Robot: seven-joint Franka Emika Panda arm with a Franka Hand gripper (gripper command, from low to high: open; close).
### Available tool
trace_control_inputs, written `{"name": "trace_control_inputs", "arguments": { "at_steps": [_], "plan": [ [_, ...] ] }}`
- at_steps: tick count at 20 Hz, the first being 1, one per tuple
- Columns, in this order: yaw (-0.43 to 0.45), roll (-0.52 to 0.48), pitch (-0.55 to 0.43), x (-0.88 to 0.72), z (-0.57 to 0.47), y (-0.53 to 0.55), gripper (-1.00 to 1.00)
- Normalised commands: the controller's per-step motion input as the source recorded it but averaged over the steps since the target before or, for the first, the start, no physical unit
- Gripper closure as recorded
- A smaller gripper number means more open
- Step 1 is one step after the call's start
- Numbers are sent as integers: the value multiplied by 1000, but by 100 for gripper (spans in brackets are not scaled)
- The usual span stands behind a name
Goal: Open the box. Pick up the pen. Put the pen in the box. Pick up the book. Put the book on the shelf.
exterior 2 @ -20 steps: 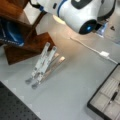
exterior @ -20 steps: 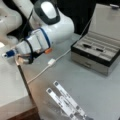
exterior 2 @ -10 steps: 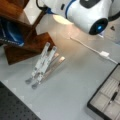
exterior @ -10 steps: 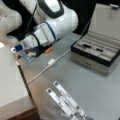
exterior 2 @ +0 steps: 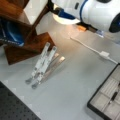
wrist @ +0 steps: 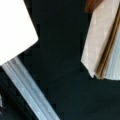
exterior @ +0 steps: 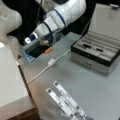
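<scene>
Box (exterior: 96, 53) sits open at a front view's right, pen (exterior: 86, 46) inside; end effector (exterior: 37, 48) is away from shelf (exterior: 12, 82) at the left, grip state cannot be told; book not clearly identifiable; insertion should stay level, clear of shelf edges.

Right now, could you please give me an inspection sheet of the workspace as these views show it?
Surface: grey table, mostly bare in the middle.
Box: open, at a front view's right.
Pen: a dark slim item lies in a box compartment.
Book: not clearly seen.
Shelf: brown wood with a pale top; blue items inside.
Clutter: folding metal stand lying flat; small orange item.
Tool: away from the shelf, partly hidden by the arm.
Cables: white cable with plug across the table.
Surroundings: dark perforated board.
</scene>
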Motion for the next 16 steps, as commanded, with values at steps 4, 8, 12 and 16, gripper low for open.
{"name": "trace_control_inputs", "arguments": {
  "at_steps": [4,8,12,16],
  "plan": [
    [-269,404,-221,219,-104,214,-100],
    [-328,541,-298,235,-148,307,-100],
    [-421,860,-444,234,-178,293,-100],
    [-332,789,-462,166,-164,214,-100]
  ]
}}
